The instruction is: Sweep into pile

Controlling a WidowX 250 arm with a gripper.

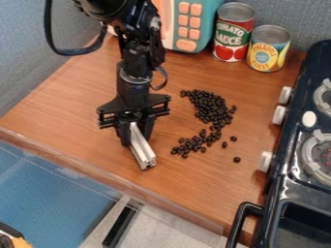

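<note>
Gripping a silvery metal bar point(142, 151), my claw point(136, 139) hangs over the wooden counter point(65, 104) beside loose black beans point(210, 107).

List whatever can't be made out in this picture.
All in the camera view:
- Upper end of the metal bar: hidden by the gripper.
- Number of dark beans: small and overlapping in the heap.
- Right side of the stove: cut off by the right edge.
- Top of the teal box: cut off by the top edge.

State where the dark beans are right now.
The dark beans lie on the wooden counter, just right of centre in the camera view, between the tool, gripping a metal bar, and the stove.
</note>
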